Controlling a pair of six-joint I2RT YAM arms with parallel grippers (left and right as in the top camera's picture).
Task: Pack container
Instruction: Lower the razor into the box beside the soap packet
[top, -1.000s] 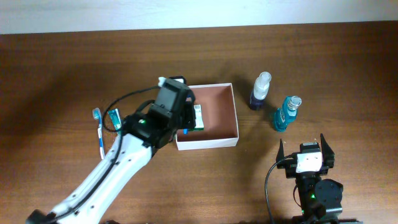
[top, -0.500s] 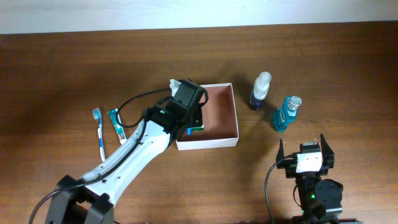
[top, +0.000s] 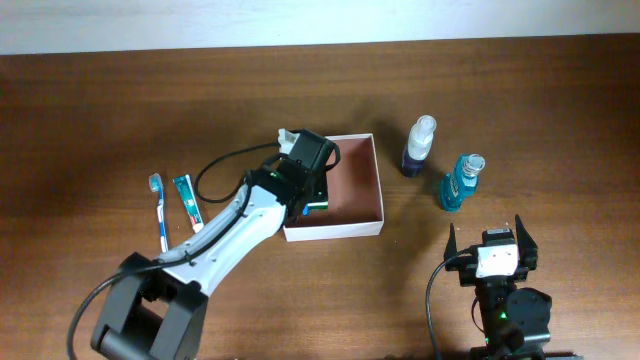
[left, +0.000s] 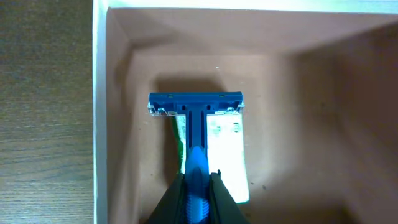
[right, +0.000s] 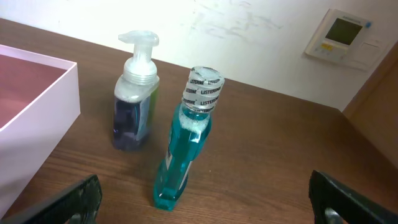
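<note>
Claw of left arm (left: 198, 188) tight on razor (left: 195, 104) over container (left: 99, 124)

— Is your light even?
— Mostly. It is soft and comes from overhead; the table (top: 90, 110) darkens toward its left edge.
— Any shadows or blur?
— The razor (left: 195, 109) casts a soft shadow on the container (left: 100, 124) floor. Your left wrist view is sharp.

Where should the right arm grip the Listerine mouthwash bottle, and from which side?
Probably the teal body of the mouthwash bottle, below the neck, fingers across its narrow width, coming level from the right gripper side. It stands upright and slim, and the pump bottle crowds its far side.
</note>
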